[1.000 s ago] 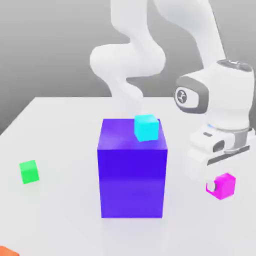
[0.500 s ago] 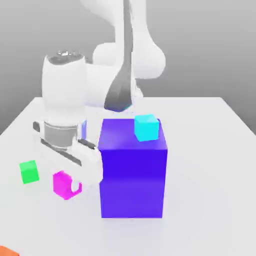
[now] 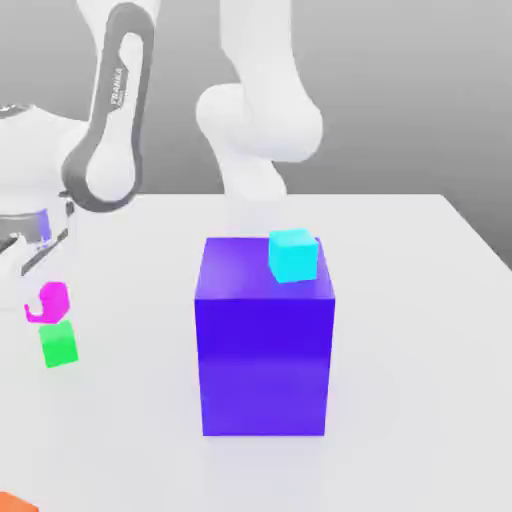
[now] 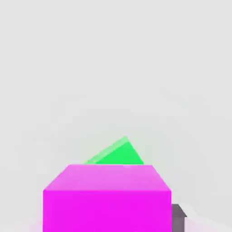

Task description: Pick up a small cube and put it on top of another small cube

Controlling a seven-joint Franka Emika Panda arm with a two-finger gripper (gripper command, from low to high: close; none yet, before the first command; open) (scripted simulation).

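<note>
I see the magenta cube (image 3: 50,300) at the exterior view's left, raised off the counter (image 3: 420,330), right above the green cube (image 3: 58,345); from that angle I can't tell whether the two touch. In the hand view the magenta cube (image 4: 107,197) sits close up with the green cube (image 4: 117,154) peeking out behind it, turned at an angle to it. The hand (image 3: 40,305) is pinched narrow on the magenta cube, gripping it; a pale finger (image 3: 35,312) shows against the cube's side, and a dark finger pad (image 4: 178,216) sits against the cube in the hand view.

The counter is plain white and flat, with a grey backdrop behind it. The white arm (image 3: 110,130) arcs down from above to the hand at the exterior view's left edge.

No containers here. Mid-counter stands a big blue-purple block (image 3: 265,340), well apart from the green cube, toward the exterior view's right. A cyan cube (image 3: 293,255) rests on the block's top, near its far right corner. An orange cube (image 3: 14,503) is cut by the frame edge at the exterior view's lower left corner, well apart from the green cube.
</note>
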